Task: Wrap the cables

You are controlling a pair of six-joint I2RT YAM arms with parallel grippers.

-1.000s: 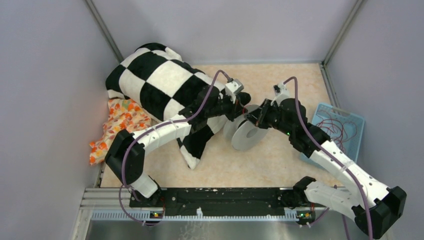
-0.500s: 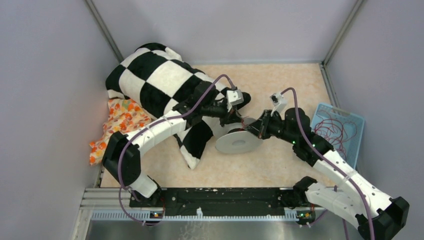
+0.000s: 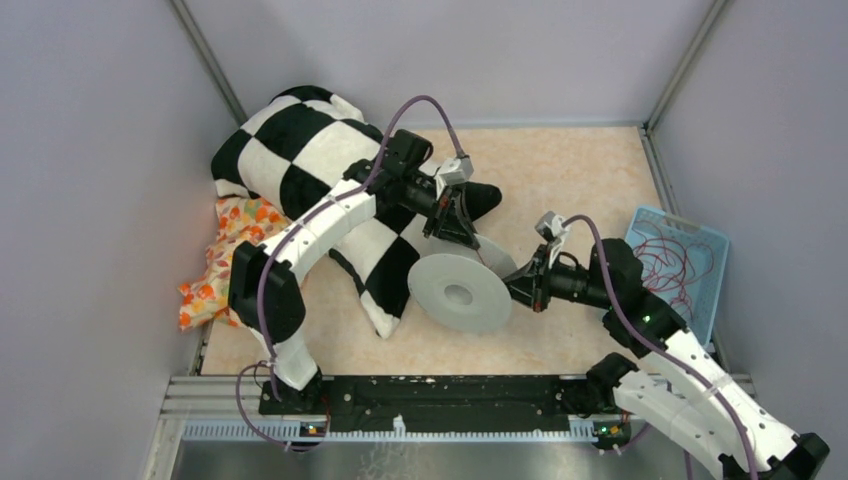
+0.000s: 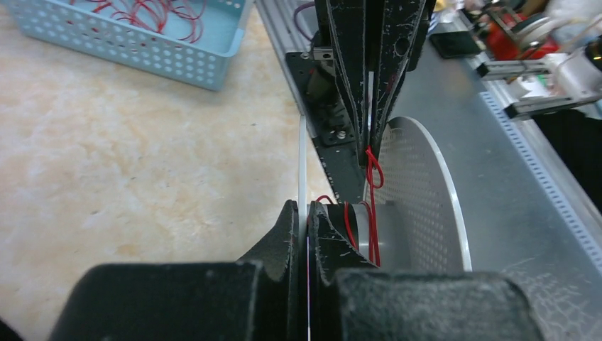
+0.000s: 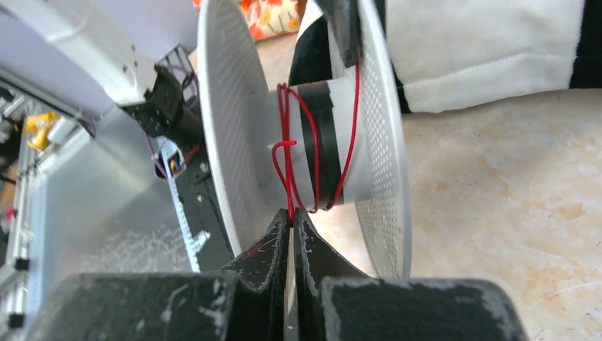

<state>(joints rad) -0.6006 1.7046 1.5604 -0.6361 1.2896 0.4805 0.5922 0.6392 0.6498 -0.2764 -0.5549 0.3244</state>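
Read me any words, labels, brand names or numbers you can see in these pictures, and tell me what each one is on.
No text can be read in any view.
spool and the red cable wound on it: no label, only perforated flanges.
blue basket: plain.
checkered blanket, flowered cloth: patterns only.
equipment beyond the table edge: too blurred to read.

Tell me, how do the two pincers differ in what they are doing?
The left pincer clamps the thin rim of the white spool; the right pincer pinches the red cable instead. The left pincer reaches the spool from the far side, the right pincer from the basket side. Both are shut.
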